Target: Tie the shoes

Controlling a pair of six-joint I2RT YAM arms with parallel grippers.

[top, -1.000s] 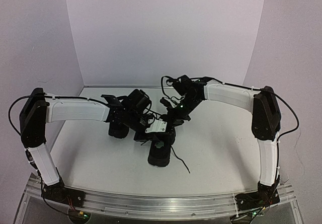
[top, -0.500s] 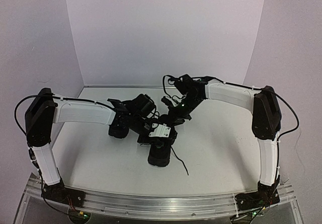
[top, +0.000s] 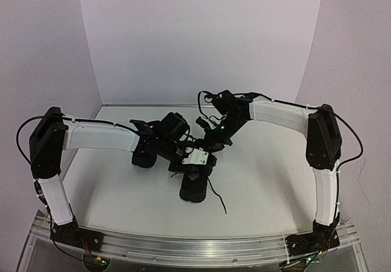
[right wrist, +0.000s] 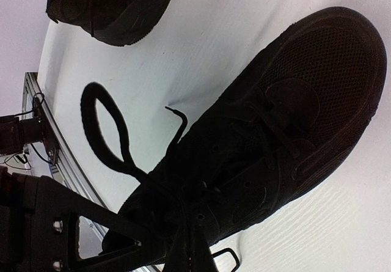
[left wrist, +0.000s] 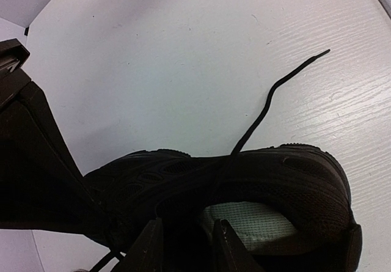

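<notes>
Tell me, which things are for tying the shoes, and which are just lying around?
For the job:
- near shoe
- far shoe
- laces
- left pincer
- right pincer

Just there:
- white table
- metal rail
- white backdrop

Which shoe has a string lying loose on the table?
The front shoe, the one farther right: its lace end trails out to the right. The other shoe, farther back and left, shows no loose lace.
</notes>
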